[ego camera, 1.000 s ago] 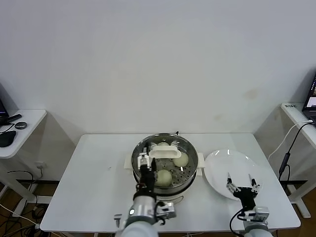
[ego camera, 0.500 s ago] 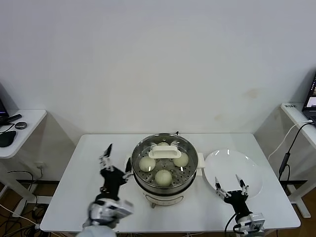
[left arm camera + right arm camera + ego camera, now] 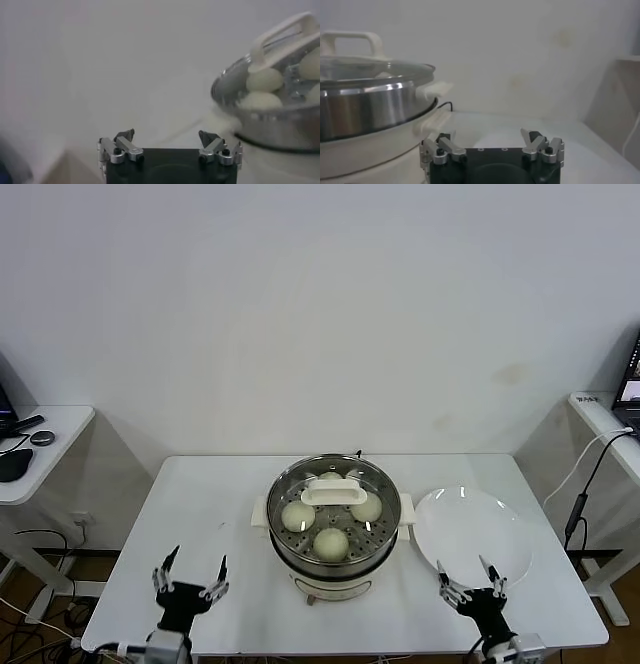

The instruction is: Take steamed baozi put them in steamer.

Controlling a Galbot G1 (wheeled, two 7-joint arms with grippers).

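Both grippers, left gripper (image 3: pixel 190 584) and right gripper (image 3: pixel 468 583), are hanging wide-fingered at the table's (image 3: pixel 200 514) near edge (holding nothing), flanking the lidded steamer (image 3: pixel 334 529).

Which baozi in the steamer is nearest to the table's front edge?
The baozi at the front of the steamer, below the lid handle; the other two clearly visible sit farther back, left and right.

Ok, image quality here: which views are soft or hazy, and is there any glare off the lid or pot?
Head view: even light, sharp, with faint reflections on the glass lid over the buns. Left wrist view: hazy, with the steamer blurred. Right wrist view: soft, with bright streaks on the steel wall; only the gripper is fairly crisp.
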